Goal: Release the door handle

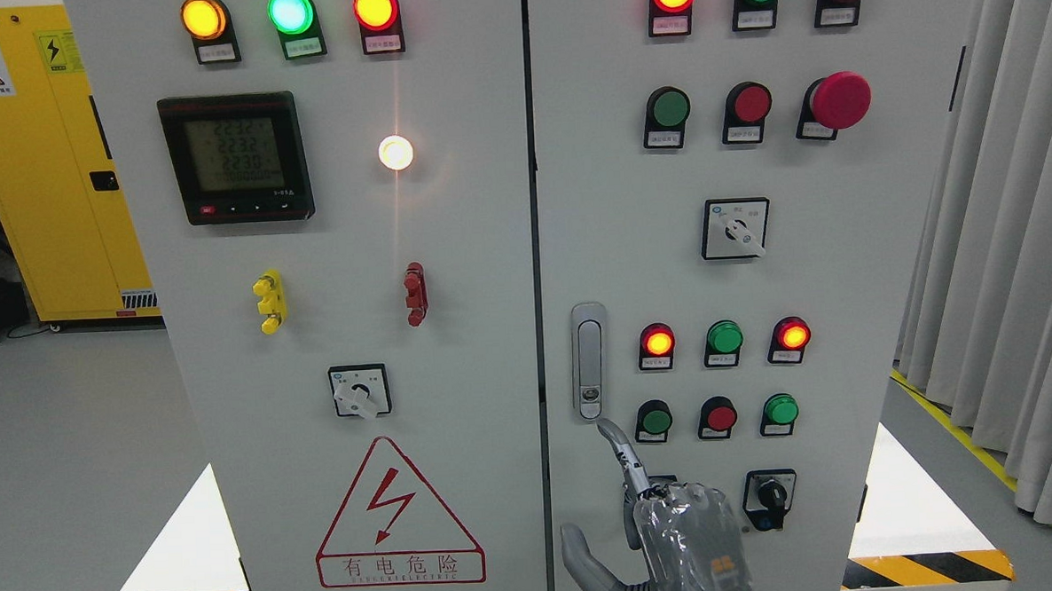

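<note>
**Tech A:** Grey curtains [1011, 221] hang along the room's right side; a yellow cabinet [50, 165] stands at the far left. State the main unit.

**Tech B:** Two-door electrical cabinet [479, 244], light grey, both doors flush and closed. The left door carries a digital meter [236, 157], four lit lamps and a red warning triangle [398, 514]. The right door carries lamps, push buttons, a red mushroom button [840, 101] and rotary switches.

**Tech A:** Location of the door handle?

**Tech B:** The door handle [589, 361] is mounted upright near the left edge of the right door, beside the seam, lying flat against the panel.

**Tech A:** Hand status?

**Tech B:** One robot hand [652, 530] rises from the bottom edge right of the middle, so it is the right hand. The index finger [620, 451] is extended upward, its tip just below the handle's lower end, not gripping it. The thumb [582, 555] is splayed to the left. The remaining fingers sit behind the clear-covered hand back. Nothing is held.

**Tech A:** Left hand?

**Tech B:** Outside the frame.
</note>
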Controlling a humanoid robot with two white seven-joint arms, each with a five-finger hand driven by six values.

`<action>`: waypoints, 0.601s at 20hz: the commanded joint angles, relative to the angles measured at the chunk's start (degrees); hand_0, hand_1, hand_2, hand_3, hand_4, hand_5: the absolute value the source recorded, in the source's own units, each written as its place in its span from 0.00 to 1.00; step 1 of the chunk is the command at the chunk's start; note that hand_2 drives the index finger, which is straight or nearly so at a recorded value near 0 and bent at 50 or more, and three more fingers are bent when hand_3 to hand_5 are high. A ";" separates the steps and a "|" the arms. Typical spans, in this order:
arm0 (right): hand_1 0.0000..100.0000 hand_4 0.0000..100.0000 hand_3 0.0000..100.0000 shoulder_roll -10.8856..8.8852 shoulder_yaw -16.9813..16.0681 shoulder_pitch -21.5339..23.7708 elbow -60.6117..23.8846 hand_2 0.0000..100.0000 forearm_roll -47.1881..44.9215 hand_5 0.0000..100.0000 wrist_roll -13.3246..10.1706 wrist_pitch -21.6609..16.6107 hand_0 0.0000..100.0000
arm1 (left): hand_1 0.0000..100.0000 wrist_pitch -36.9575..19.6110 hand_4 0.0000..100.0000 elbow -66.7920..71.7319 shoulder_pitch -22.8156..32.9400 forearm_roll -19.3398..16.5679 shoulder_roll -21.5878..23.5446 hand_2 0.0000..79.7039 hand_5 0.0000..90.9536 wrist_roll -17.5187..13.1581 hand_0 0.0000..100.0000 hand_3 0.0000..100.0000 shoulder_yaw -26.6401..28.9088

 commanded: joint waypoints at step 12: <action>0.34 1.00 1.00 0.58 3.76 -3.83 4.75 0.00 8.71 1.00 -0.50 7.13 0.37 | 0.56 0.05 0.00 0.00 0.00 0.00 0.00 0.00 0.00 0.00 0.12 0.00 0.00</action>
